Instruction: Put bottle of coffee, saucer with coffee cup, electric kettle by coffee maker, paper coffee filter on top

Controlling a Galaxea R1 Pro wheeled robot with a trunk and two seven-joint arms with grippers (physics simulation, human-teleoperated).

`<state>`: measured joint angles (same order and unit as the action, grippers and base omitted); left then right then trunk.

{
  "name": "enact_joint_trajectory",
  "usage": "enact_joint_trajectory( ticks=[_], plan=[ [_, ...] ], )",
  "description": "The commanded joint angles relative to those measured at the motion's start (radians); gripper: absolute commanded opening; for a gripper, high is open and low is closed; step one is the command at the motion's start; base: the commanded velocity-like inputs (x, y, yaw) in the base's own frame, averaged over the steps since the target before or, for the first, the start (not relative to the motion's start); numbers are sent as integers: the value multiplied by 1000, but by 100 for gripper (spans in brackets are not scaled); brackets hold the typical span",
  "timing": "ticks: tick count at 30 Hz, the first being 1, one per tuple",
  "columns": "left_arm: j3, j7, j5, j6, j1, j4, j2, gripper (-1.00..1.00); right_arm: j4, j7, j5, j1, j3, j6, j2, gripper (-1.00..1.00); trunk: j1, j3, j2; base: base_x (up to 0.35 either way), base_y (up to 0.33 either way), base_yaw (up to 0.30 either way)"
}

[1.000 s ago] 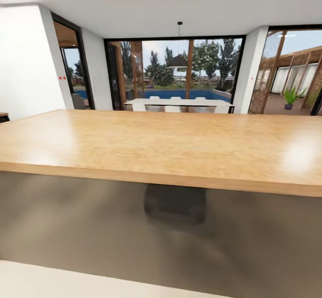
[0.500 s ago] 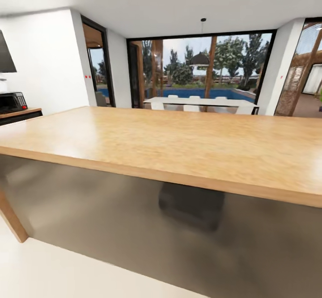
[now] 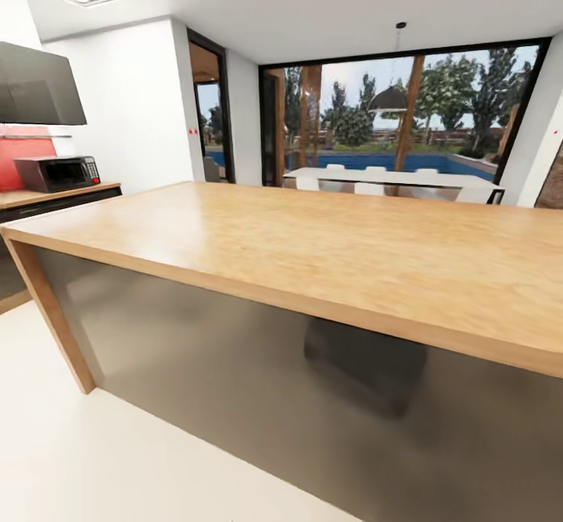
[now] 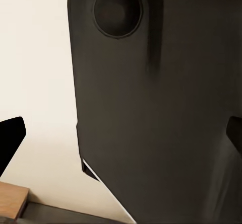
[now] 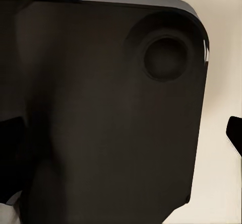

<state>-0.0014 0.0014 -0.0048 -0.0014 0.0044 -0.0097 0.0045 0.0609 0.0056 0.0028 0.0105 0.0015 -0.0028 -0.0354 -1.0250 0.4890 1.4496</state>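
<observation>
None of the coffee things are in view. In the left wrist view my left gripper (image 4: 121,138) is open, its dark fingertips (image 4: 11,141) far apart with nothing between them, over my own dark base (image 4: 151,108) and the white floor. In the right wrist view my right gripper (image 5: 121,143) is likewise open and empty, its fingertips (image 5: 235,133) spread wide, above the dark base (image 5: 101,113). The bottle of coffee, saucer and coffee cup are out of view.
The big wooden table (image 3: 328,248) with steel-grey sides stands straight ahead, close. At far left a wood-topped counter (image 3: 55,196) carries a microwave (image 3: 59,172) under a dark wall cabinet (image 3: 39,84), against a red wall. White floor (image 3: 117,459) lies at lower left. Glass doors stand behind.
The whole head view has swung, so the camera turned left: the table slid right, and the microwave counter, red wall and dark cabinet came into view at left.
</observation>
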Motion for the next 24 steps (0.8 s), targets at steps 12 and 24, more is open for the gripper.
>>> enact_joint_trajectory(
  ticks=[12, 24],
  plan=[
    [2, -1, 1, 1, 0, -1, -1, 100, 0, 1, 2, 0, 0, 0, -1, 100, 0, 9, 0, -24, -22, 275],
    [3, 1, 25, 6, -1, -1, 0, 100, 0, 1, 2, 0, 1, 0, -1, 100, 31, -8, -56, -2, -3, 275]
  ],
)
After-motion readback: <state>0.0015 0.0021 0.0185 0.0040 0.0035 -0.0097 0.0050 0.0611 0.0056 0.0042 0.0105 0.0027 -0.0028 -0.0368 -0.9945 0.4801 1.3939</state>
